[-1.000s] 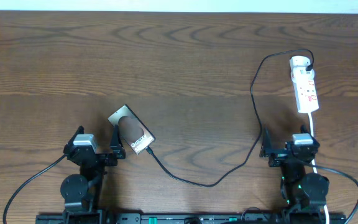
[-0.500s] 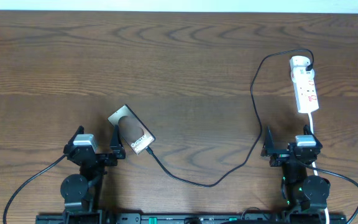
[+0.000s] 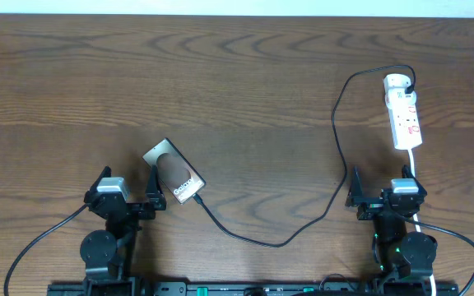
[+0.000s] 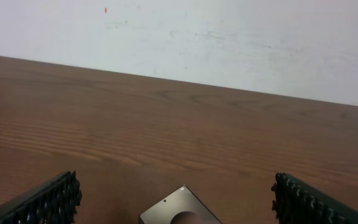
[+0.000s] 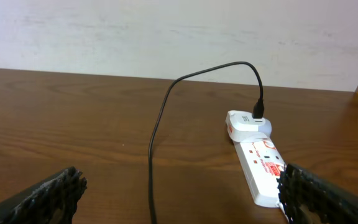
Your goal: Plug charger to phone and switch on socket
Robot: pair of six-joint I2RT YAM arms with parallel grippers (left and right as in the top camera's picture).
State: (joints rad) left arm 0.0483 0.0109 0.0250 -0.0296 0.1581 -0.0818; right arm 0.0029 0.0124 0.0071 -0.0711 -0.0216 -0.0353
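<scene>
Two claws are sitting spread wide and empty along the bottom edge of the overhead frame. The left claw (image 3: 127,177) is waiting just beside the phone (image 3: 174,175), and one corner of the phone is showing between its pads (image 4: 42,200) in the left wrist view. The right claw (image 3: 383,182) is parked at lower right, next to the white cord (image 3: 412,164) trailing down from the socket (image 3: 405,115).

Over the last second almost nothing is changing. The right arm is shifting a touch and then holding, while phone, charger and socket are lying just where they were.

The phone is lying face up and askew, left of centre on the worktop (image 3: 237,82). The charger (image 3: 275,244) is looping from a white adapter (image 5: 247,122) at the socket's upper end, at upper right, down to the phone's lower right edge. Its tip is meeting that edge and appears plugged in, though the overhead view is too coarse to confirm it.

With neither claw reaching for anything, the plugging step is looking finished. The socket's switch is too small to read and is probably what remains, with the right claw nearer to it.
</scene>
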